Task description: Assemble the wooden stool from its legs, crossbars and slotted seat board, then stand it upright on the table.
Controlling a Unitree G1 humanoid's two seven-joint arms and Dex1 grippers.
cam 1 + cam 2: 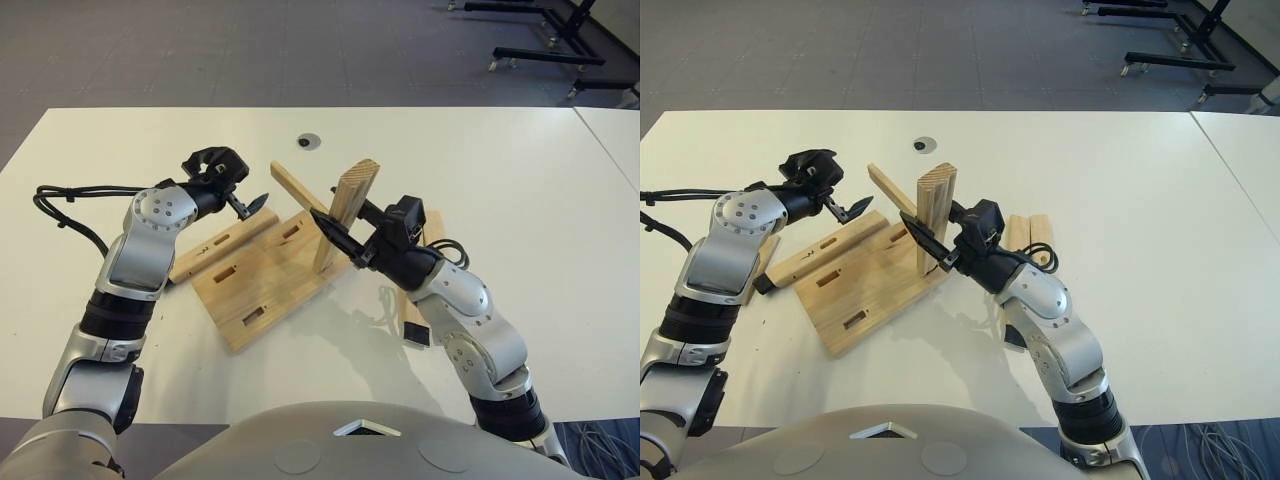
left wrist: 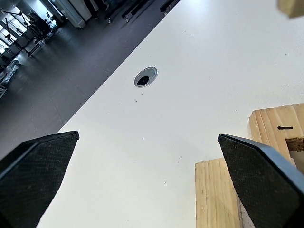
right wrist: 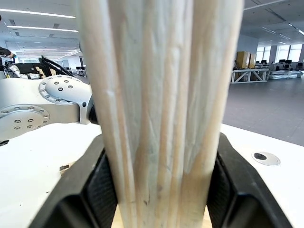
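Observation:
The slotted seat board [image 1: 262,288] lies flat on the white table [image 1: 520,190]. My right gripper [image 1: 337,232] is shut on a wooden leg [image 1: 347,210], which stands upright with its lower end at the board's far right corner. In the right wrist view the leg [image 3: 161,109] sits between both black fingers [image 3: 97,190]. A thin crossbar [image 1: 297,189] slants up just behind it. Another leg [image 1: 222,246] lies along the board's left edge. My left gripper [image 1: 252,204] hangs open over that leg's far end, holding nothing, with its fingertips [image 2: 42,171] wide apart above mostly bare table.
More wooden pieces [image 1: 433,232] lie behind my right forearm, one with a black end [image 1: 415,335] near my elbow. A round cable hole [image 1: 309,142] is in the table beyond the parts. Black cables [image 1: 60,205] trail at the left. Rolling frames [image 1: 545,45] stand on the floor far back.

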